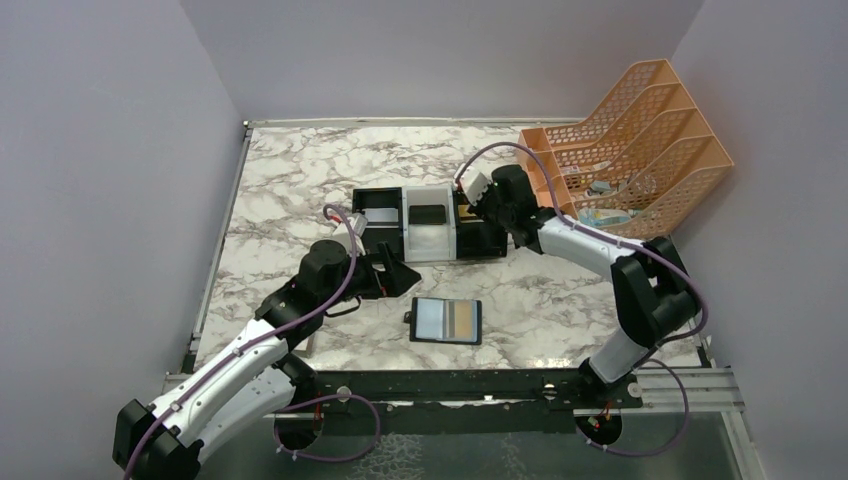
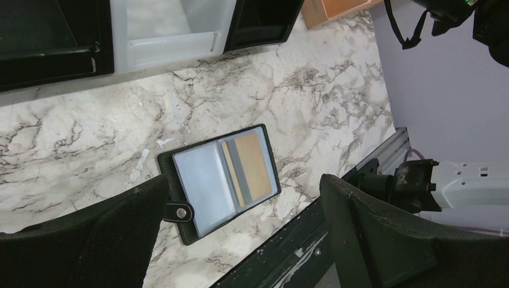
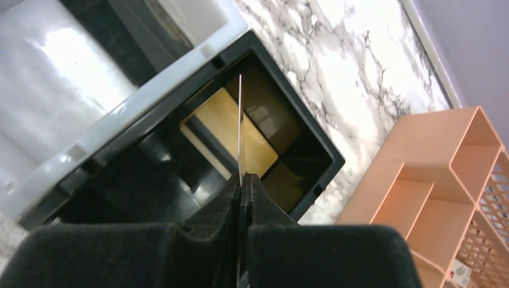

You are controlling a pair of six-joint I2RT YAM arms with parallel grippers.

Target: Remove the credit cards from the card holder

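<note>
- Card holder (image 1: 446, 321) lies open and flat on the marble table (image 1: 300, 190), on the near side of the three-compartment tray (image 1: 430, 245) and apart from it, with its little tab pointing left.
- We see a gold-tan credit card (image 2: 252, 165) with a grey stripe tucked into the holder's right pocket. The left pocket panel is bluish-grey.
- The left gripper (image 1: 398, 276) hangs off the tray's near-left corner, its fingers spread wide with nothing between them.
- The right gripper (image 3: 241, 180) is over the tray's right black compartment, its fingers pressed together on the upper edge of a thin card (image 3: 240, 126). We see that card edge-on, standing upright.
- On that compartment's floor lies a gold-tan rectangle (image 3: 225, 123). We cannot tell whether it is another card.
- An orange file rack (image 1: 630, 150) stands to the right of the tray.
</note>
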